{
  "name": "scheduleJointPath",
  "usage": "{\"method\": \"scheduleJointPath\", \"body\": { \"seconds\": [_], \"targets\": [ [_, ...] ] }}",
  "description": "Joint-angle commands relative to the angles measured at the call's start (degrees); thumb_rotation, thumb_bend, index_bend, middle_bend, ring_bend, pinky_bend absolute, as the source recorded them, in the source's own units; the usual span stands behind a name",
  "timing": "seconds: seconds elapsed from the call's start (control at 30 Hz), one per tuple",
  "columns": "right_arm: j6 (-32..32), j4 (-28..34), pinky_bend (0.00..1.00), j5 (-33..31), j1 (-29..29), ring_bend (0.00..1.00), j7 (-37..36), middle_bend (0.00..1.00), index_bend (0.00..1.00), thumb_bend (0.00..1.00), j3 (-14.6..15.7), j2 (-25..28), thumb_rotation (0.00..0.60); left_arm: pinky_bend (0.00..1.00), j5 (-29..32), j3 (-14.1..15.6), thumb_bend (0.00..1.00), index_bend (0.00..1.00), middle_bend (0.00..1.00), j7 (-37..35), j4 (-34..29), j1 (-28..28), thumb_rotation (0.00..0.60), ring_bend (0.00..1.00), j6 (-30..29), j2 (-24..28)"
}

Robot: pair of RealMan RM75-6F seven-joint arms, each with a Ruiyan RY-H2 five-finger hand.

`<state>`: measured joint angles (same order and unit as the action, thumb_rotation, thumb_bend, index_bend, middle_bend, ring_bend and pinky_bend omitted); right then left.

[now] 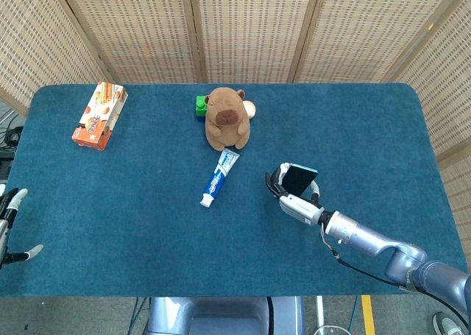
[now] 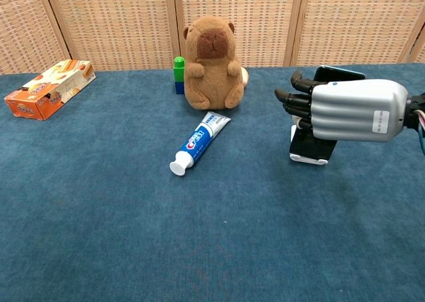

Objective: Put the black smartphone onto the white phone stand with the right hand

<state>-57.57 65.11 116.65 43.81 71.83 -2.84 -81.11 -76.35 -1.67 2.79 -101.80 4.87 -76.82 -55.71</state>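
The black smartphone (image 1: 300,177) stands tilted on the white phone stand (image 2: 308,149) at the right of the blue table; in the chest view only its top edge (image 2: 339,70) shows above my right hand (image 2: 345,109). That hand (image 1: 293,199) hovers just in front of the phone, hiding most of it. Its fingers (image 2: 292,97) stretch out straight to the left, not wrapped around the phone. The thumb is hidden. My left hand (image 1: 10,224) hangs at the table's near left edge with fingers apart, holding nothing.
A brown capybara plush (image 1: 227,118) sits at the back middle with a green and blue block (image 1: 200,105) beside it. A toothpaste tube (image 1: 218,177) lies in front of the plush. An orange snack box (image 1: 99,115) lies at the back left.
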Motion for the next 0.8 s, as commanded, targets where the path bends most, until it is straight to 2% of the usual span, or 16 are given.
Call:
{"method": "scheduleJointPath", "body": {
  "seconds": [0.03, 0.37, 0.8],
  "targets": [
    [0.21, 0.25, 0.24, -0.25, 0.07, 0.09, 0.11, 0.21, 0.44, 0.44, -0.07, 0.16, 0.600, 0.00, -0.05, 0.05, 0.00, 0.00, 0.00, -0.03, -0.01, 0.01, 0.600, 0.00, 0.02, 0.03],
    [0.36, 0.75, 0.19, -1.64, -0.13, 0.00, 0.58, 0.10, 0.38, 0.44, -0.39, 0.53, 0.600, 0.00, -0.25, 0.21, 0.00, 0.00, 0.00, 0.03, -0.05, 0.04, 0.600, 0.00, -0.02, 0.02],
    [0.27, 0.46, 0.17, -1.76, -0.20, 0.00, 1.20, 0.09, 0.38, 0.43, 0.48, -0.34, 0.600, 0.00, -0.50, 0.40, 0.00, 0.00, 0.00, 0.07, -0.10, 0.08, 0.600, 0.00, -0.05, 0.01]
  ]
}}
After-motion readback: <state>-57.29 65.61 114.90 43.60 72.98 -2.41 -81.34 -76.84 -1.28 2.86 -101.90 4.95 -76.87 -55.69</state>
